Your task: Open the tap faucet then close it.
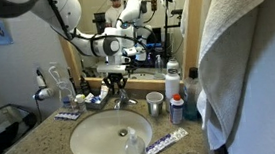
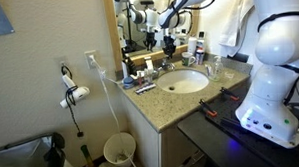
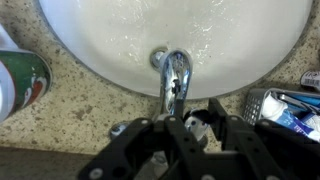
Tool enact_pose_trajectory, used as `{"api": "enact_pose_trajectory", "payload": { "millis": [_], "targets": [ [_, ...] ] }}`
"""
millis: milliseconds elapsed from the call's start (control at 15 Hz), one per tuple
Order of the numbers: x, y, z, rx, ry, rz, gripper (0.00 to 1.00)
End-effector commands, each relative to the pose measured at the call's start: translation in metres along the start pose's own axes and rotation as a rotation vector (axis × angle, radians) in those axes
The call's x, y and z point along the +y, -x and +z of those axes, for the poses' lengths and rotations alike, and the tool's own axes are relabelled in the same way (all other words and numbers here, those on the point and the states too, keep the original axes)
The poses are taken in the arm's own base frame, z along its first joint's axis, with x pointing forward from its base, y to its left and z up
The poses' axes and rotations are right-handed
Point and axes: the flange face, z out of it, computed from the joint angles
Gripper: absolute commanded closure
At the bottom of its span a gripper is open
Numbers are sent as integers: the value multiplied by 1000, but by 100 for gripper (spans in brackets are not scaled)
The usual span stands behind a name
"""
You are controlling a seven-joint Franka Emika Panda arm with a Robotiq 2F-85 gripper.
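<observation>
The chrome tap faucet (image 3: 176,78) stands at the back rim of the white basin (image 3: 100,40), its short spout pointing over the bowl. In the wrist view my gripper (image 3: 198,122) sits right over the faucet's top, with its two black fingers close on either side of the shiny lever handle. Both exterior views show the gripper (image 1: 116,82) (image 2: 168,50) pointing down onto the faucet (image 1: 120,99) (image 2: 167,63). I cannot tell whether water is running.
A mug with a green print and bottles (image 1: 173,82) stand right of the faucet. The mug (image 3: 20,82) and a toothbrush tray (image 3: 285,108) flank it. A towel (image 1: 246,57) hangs nearby, a clear bottle (image 1: 134,148) and a tube (image 1: 168,142) lie at the counter's front, and a mirror is behind.
</observation>
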Motion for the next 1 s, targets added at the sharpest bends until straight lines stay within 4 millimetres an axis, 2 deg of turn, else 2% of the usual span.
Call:
{"api": "enact_pose_trajectory", "payload": {
  "millis": [0,467,933],
  "targets": [
    [-8,0,3,-4,-9,20,93],
    [9,11,28,-77,-20,83,93],
    [17,18,39,-98,-48,120,93]
  ]
}}
